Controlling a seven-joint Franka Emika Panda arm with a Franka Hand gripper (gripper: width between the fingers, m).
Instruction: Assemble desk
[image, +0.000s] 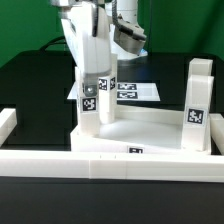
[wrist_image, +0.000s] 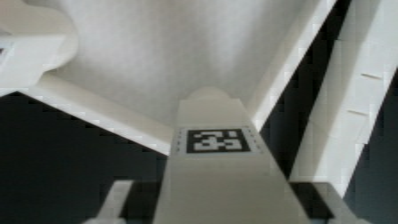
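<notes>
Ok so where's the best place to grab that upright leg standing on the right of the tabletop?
Grip the leg on its plain upper section, above its tag, coming straight down from above. It stands upright and clear of other parts, so its flat opposite faces suit a two-finger pinch. The gripper is occupied with the other leg.

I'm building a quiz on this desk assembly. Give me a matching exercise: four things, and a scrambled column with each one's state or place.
1 leg at the exterior view's left
2 leg at the exterior view's right
3 marker board
4 wall

A lies flat behind the tabletop
B held by the end effector
C runs low in front of the tabletop
D stands upright, ungripped

Pairs: 1-B, 2-D, 3-A, 4-C
</notes>
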